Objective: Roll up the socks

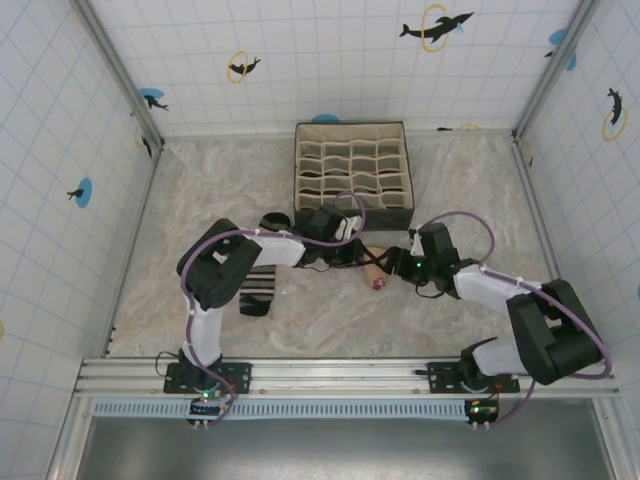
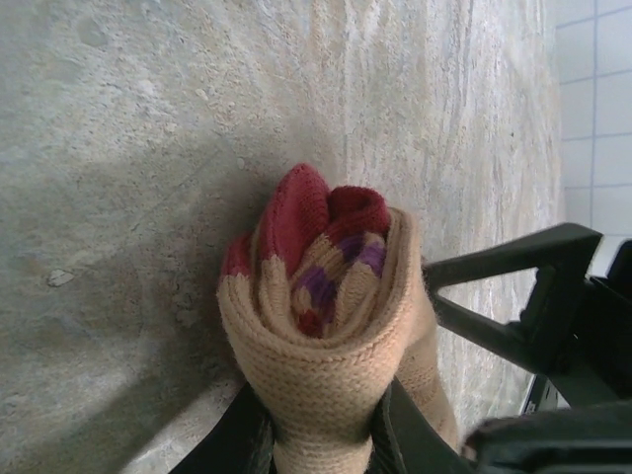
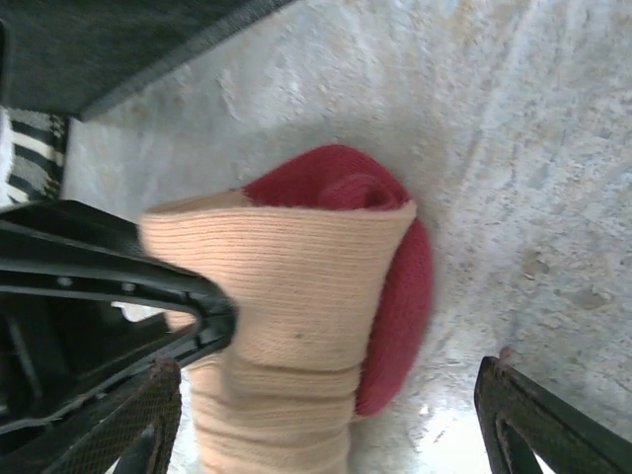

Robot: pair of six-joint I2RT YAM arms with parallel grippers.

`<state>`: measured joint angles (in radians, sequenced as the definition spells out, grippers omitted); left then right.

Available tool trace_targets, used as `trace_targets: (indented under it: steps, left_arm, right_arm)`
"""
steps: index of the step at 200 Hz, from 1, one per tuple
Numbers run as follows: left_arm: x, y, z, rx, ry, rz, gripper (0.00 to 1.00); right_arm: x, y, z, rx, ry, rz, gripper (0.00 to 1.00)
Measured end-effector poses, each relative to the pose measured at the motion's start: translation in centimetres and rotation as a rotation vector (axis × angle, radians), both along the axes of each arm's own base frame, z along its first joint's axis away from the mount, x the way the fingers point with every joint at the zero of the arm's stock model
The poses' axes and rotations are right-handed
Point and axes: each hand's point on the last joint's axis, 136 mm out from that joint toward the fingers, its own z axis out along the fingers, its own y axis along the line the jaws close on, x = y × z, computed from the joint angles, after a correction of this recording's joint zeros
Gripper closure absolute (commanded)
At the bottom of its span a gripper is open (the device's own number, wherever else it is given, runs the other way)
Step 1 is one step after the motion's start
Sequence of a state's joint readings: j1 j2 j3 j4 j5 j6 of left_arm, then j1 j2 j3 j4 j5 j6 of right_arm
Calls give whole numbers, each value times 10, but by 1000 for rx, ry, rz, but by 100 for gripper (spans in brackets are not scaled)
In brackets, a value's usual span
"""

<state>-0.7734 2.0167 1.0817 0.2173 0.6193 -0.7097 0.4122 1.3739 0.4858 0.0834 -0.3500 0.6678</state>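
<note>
Marble-look table [image 1: 470,200]; a fabric grid organizer [image 1: 300,175] sits far-centre on it. L arm [image 1: 215,270] reaches in from the left and R arm [image 1: 545,335] from the right. We see both wrists meet just in front of the organizer's near wall.

Black striped sock [image 1: 258,290] lies flat on the table, near-left of centre, partly under the L arm and well apart from the R gripper [image 3: 331,395].

Peach sock [image 2: 326,326] is mid-table btwn the two grippers, rolled into a fat bundle. The peach outer layer wraps round it, w/ dark red fabric and red-purple stripes showing at the open end. In the R wrist cam the red end lies against the table.

L gripper [image 2: 321,444] is clamped on the roll, one finger on each side of the peach body, fabric bulging past the tips. In the R wrist cam we see one L finger pressing into the roll's side.

R gripper is spread wide and straddles the roll. One finger is just beside the fabric; the other is clearly apart, w/ bare table btwn. Whether the near finger touches the sock, we can't tell.
</note>
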Motion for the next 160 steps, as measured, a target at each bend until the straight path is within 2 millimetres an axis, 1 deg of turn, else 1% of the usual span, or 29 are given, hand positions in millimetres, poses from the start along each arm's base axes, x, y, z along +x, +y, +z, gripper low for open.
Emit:
trace_targets:
  steps: [24,38,70,88,99,107,129,140,147,160]
  left_arm:
    - [-1,0,0,-2,4,-5,85]
    - [-1,-1,-1,-3,6,-6,84]
    - [0,1,-3,-1,16,-4,83]
    - [0,2,-5,-3,22,-5,80]
    - [0,2,-4,-4,23,-6,75]
    - [0,2,-4,-3,24,-5,69]
    - [1,3,-6,3,27,4,51]
    - [2,3,-3,-8,26,-2,44]
    - [3,2,-1,-13,23,1,41]
    - [3,3,2,-17,18,3,38]
  right_arm:
    - [1,8,-3,6,12,67,25]
    - [1,13,-4,18,15,92,30]
    - [1,19,-7,56,32,116,46]
    - [1,22,-9,79,34,120,57]
    - [0,22,-10,87,30,121,64]
    - [-1,22,-10,98,28,119,70]
    - [0,22,-10,117,18,108,88]
    - [1,23,-8,124,2,109,97]
    - [1,22,-7,125,-2,109,100]
    - [0,22,-6,123,-7,110,100]
